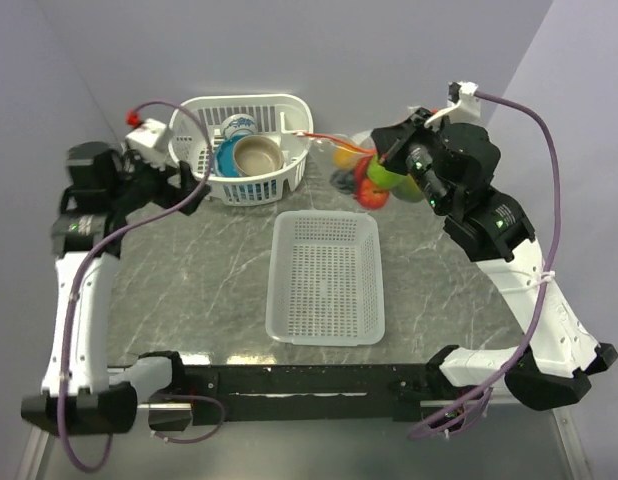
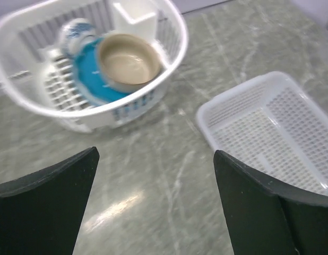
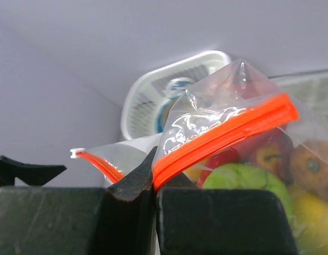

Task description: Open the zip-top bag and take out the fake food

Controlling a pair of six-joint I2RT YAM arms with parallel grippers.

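Right gripper (image 3: 153, 172) pinched tight on the orange-red zip strip of the small clear crinkly zip-top bag (image 3: 227, 119), held beyond the far right corner of the rectangular white mesh basket (image 1: 325, 277), seemingly off the table. Plastic fake food (image 3: 242, 180), green, red and orange pieces, sits inside. Left gripper (image 2: 153, 180) spread wide, holding nothing, beyond the basket's far left corner.

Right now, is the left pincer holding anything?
No, the left pincer stands open, with only the marbled table showing between its two dark fingers.
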